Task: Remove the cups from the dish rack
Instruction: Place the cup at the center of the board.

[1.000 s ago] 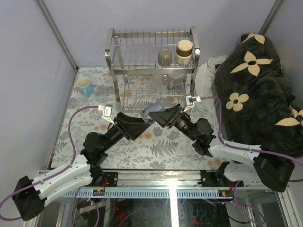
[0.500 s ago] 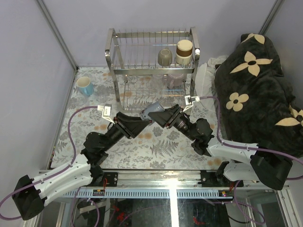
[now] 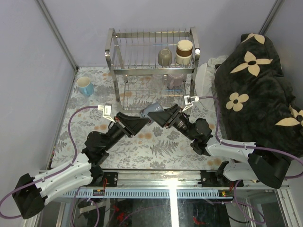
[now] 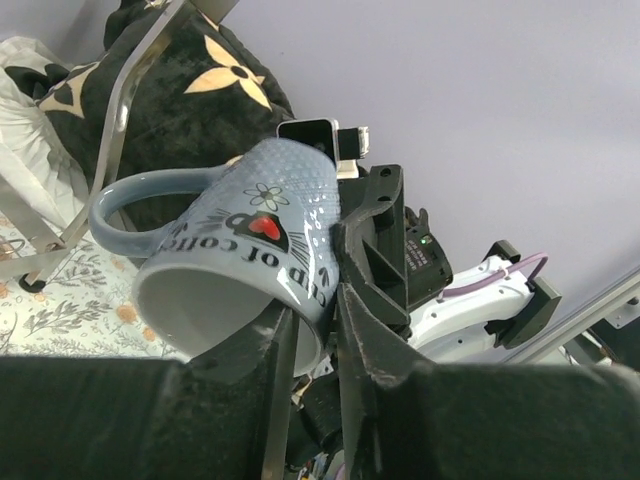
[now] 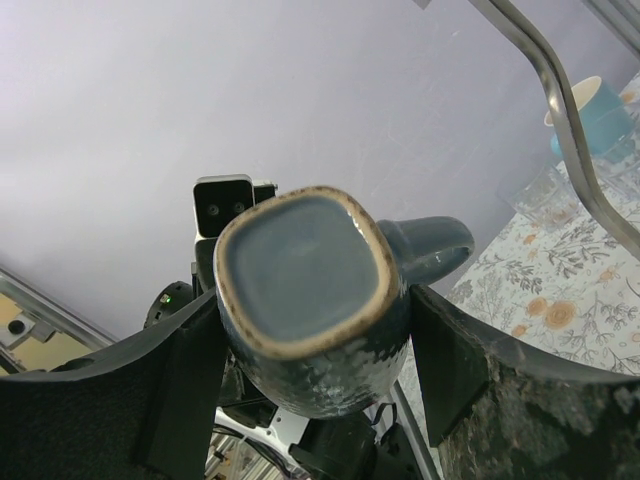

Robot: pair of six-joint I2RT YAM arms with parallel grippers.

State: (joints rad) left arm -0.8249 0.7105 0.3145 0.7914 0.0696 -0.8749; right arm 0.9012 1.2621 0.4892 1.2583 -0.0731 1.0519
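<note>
A grey-blue cup [image 3: 151, 111] hangs in the air over the table's middle, in front of the chrome dish rack [image 3: 113, 52]. My right gripper [image 3: 158, 115] is shut on its base end [image 5: 305, 290], a finger on each side. My left gripper [image 3: 143, 118] grips its rim [image 4: 250, 230], one finger inside and one outside the wall. On the rack's top tier stand an olive-grey mug [image 3: 164, 57] and a brown-and-cream cup [image 3: 184, 51]. A pale lilac mug [image 3: 176, 78] sits on the lower tier. A light blue mug [image 3: 85, 86] stands on the table at the far left.
A black blanket with cream flowers [image 3: 255, 80] is heaped along the right side over white cloth [image 3: 204, 75]. Grey walls close in the left and back. The floral table cover [image 3: 156, 149] runs to the metal rail at the near edge.
Both grippers and the grey-blue cup between them have barely moved. The rack and the other cups have not moved.
</note>
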